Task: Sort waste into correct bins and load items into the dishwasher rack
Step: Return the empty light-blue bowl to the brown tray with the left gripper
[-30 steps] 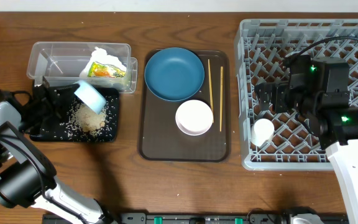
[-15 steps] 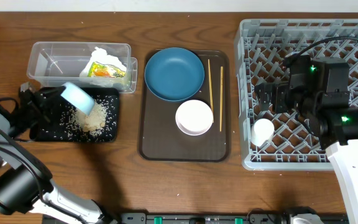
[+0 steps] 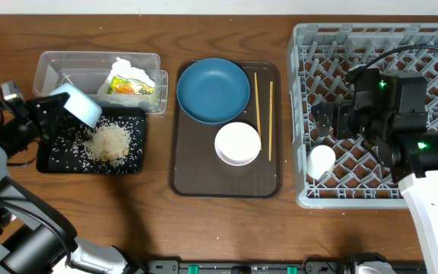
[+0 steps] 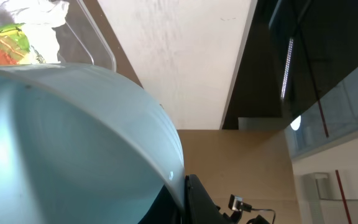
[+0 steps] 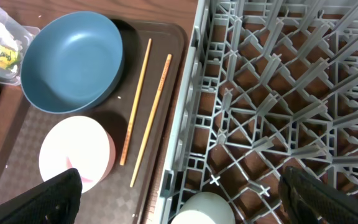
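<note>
My left gripper (image 3: 52,110) is shut on the rim of the pale blue bowl (image 3: 80,104), held tipped over the left end of the black tray (image 3: 48,161), where a pile of rice scraps (image 3: 111,141) lies. The bowl fills the lower left of the left wrist view (image 4: 61,143). The clear tub (image 3: 55,76) holds white tissue (image 3: 131,67) and the snack wrapper (image 3: 128,86). The blue plate (image 3: 213,90), white bowl (image 3: 237,143) and chopsticks (image 3: 258,106) lie on the brown tray (image 3: 185,179). My right gripper (image 3: 333,122) is open above the grey rack (image 3: 379,46).
A small white cup (image 3: 322,160) stands in the rack's front left corner, under my right gripper; it also shows in the right wrist view (image 5: 207,210). The plate (image 5: 72,61), white bowl (image 5: 76,152) and chopsticks (image 5: 135,99) show there too.
My left gripper has carried the pale blue bowl up and to the left, away from the rice pile. The right arm has not moved.
</note>
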Controlling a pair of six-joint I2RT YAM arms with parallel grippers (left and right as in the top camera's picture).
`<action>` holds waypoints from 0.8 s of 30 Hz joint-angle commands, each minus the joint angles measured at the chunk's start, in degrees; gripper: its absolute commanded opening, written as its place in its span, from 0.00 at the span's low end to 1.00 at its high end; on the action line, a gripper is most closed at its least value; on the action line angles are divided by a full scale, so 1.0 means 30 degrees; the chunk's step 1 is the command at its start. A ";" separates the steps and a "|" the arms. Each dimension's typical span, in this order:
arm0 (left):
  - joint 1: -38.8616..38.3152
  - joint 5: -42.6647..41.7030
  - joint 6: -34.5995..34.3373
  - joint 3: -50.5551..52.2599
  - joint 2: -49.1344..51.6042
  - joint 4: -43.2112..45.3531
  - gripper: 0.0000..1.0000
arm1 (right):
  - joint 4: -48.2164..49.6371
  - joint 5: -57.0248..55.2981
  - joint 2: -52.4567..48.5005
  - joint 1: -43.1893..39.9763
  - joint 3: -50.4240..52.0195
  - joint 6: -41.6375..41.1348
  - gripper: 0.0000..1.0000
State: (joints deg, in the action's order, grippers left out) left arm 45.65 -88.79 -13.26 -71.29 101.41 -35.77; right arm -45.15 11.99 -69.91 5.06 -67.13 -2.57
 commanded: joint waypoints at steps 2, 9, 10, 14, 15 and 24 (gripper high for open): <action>0.0087 -0.0444 -0.1413 -0.0277 -0.0109 -0.0051 0.06 | 0.0036 -0.0058 -0.0029 -0.0291 -0.0350 -0.0153 0.99; -0.0262 -0.0444 -0.2062 -0.0284 -0.0692 -0.0051 0.06 | 0.0044 -0.0058 -0.0029 -0.0291 -0.0350 -0.0117 0.99; -0.0590 -0.0444 -0.1690 -0.0277 -0.1100 -0.0044 0.06 | 0.0051 -0.0058 -0.0029 -0.0291 -0.0350 -0.0109 0.99; -0.2579 0.1078 -0.0736 -0.0277 -0.3198 -0.0444 0.06 | 0.0146 -0.0058 -0.0029 -0.0291 -0.0350 -0.0117 0.99; -0.3279 0.2186 -0.0729 -0.0277 -0.3781 -0.0670 0.06 | 0.0182 -0.0058 -0.0029 -0.0291 -0.0350 -0.0117 0.99; -1.3799 1.8170 0.0408 -0.0277 -0.6798 -0.5588 0.06 | 0.0182 -0.0058 -0.0029 -0.0291 -0.0350 -0.0117 0.99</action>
State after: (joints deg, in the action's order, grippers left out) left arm 11.66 -57.36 -14.17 -71.68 80.99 -50.19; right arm -44.75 11.97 -69.91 5.04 -67.13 -2.57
